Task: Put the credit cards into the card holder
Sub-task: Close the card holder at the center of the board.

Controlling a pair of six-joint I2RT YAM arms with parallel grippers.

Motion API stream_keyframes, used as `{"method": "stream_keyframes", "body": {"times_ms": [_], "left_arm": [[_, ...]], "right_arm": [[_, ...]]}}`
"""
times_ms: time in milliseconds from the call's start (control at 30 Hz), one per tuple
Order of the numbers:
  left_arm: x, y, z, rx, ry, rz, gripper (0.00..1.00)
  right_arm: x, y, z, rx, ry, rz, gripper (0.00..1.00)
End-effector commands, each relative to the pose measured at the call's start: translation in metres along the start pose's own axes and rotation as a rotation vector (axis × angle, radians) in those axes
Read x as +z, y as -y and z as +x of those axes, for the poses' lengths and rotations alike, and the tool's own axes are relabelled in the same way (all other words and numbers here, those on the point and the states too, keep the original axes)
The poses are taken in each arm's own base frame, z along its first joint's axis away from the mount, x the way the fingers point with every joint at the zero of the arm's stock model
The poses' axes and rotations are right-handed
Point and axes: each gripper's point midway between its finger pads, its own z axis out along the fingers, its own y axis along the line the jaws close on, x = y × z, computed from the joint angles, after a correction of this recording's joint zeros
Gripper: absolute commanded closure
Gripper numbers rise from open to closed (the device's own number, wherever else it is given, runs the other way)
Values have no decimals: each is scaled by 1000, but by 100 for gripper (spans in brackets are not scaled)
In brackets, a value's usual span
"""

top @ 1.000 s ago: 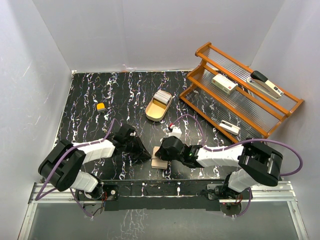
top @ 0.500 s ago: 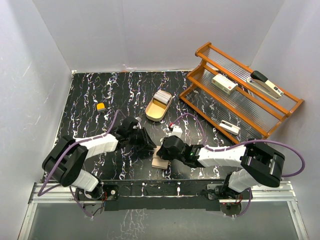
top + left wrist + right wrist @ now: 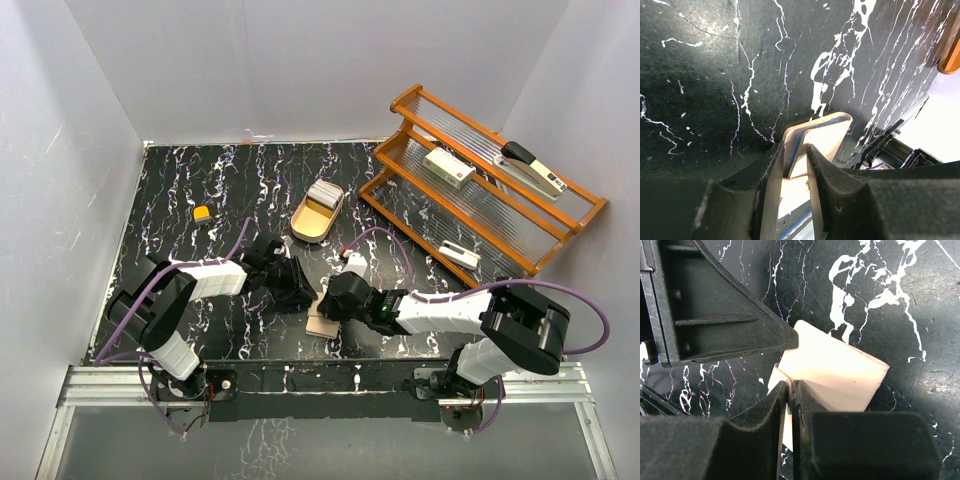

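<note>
The tan card holder (image 3: 320, 326) lies near the table's front edge between my two grippers. My left gripper (image 3: 305, 298) reaches it from the left. In the left wrist view its jaws (image 3: 792, 147) stand narrow, with the holder's folded edge (image 3: 822, 132) between them but not yet pinched. My right gripper (image 3: 325, 308) comes from the right. In the right wrist view it (image 3: 790, 385) is shut on a thin flap of the holder (image 3: 840, 367). The left gripper's black finger (image 3: 730, 315) touches the holder's far corner. The pale credit cards (image 3: 323, 193) are stacked in the gold oval tray (image 3: 308, 228) farther back.
A wooden tiered rack (image 3: 480, 190) stands at the back right, holding a white box with a red mark (image 3: 448, 167), a stapler (image 3: 533, 168) and a small white item (image 3: 458, 253). A small orange object (image 3: 202, 213) lies at the left.
My left gripper has swung right and a little away from the front edge, onto the card holder's left edge. The right gripper and the holder have hardly moved.
</note>
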Motion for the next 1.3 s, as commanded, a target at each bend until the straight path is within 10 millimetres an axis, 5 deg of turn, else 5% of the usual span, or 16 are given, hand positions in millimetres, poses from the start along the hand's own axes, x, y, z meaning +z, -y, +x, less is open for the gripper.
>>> {"method": "stream_keyframes", "body": {"times_ms": [0, 567, 833, 1267], "left_arm": [[1, -29, 8, -25, -14, -117, 76], [-4, -39, 8, -34, 12, -162, 82], [-5, -36, 9, -38, 12, -151, 82], [-18, -18, 2, -33, 44, -122, 75]], "right_arm": [[-4, -2, -10, -6, 36, -6, 92], [-10, 3, -13, -1, 47, 19, 86], [-8, 1, -12, -10, 43, 9, 100], [-8, -3, -16, -20, 59, -13, 100]]}}
